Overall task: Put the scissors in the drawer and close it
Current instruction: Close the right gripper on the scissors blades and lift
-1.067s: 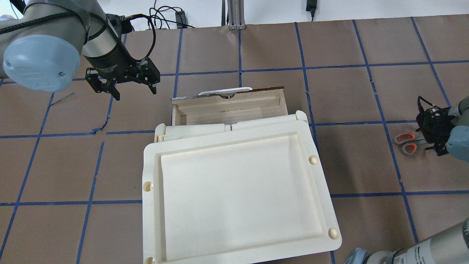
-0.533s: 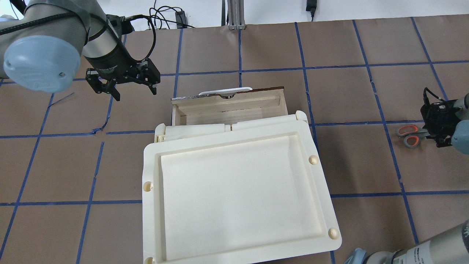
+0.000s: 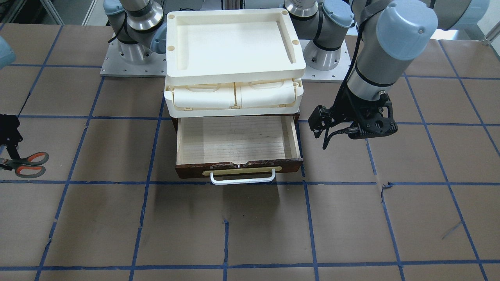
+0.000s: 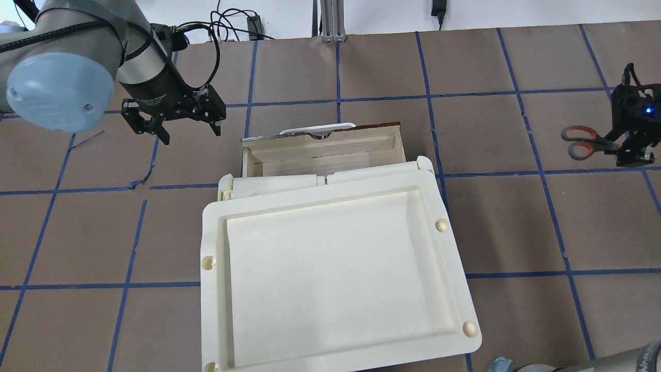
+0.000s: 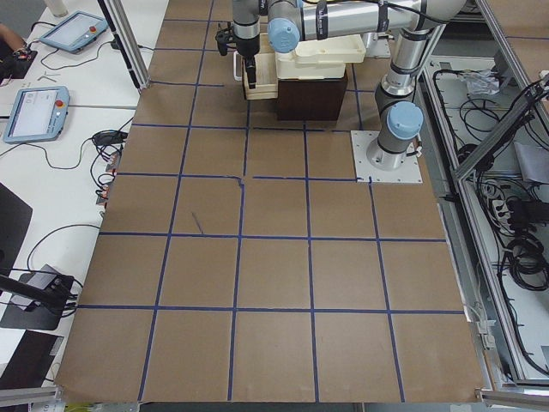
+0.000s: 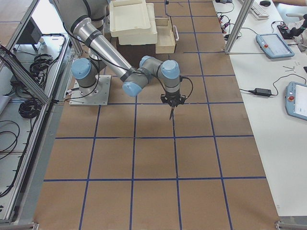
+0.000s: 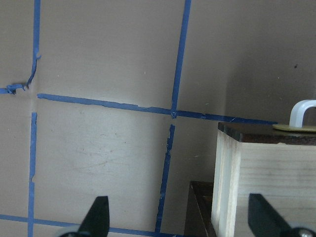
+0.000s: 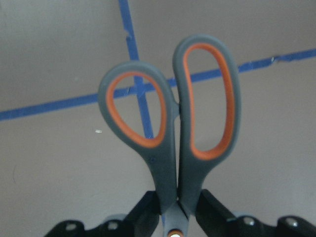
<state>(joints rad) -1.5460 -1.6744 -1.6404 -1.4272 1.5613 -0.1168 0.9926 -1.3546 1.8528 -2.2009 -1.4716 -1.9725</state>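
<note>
Right pincer (image 8: 177,207): clamped on the small pair of scissors with silver blades and grey, orange-lined handles (image 8: 168,163), gripping just below the loops, over the tabletop's (image 4: 516,232) right half.
Left pincer (image 4: 190,132): spread wide, holding nothing, beside the drawer's left front corner.
Wide shallow pale-wood drawer with dark brown front and white bar handle (image 3: 234,136): mid-tabletop, pulled out toward the edge opposite the robot.
Cream plastic tray (image 4: 214,289): stacked above the drawer.

2 silver arms (image 3: 371,74), pale-blue joint caps (image 4: 61,92) (black cables (image 4: 218,51))
</note>
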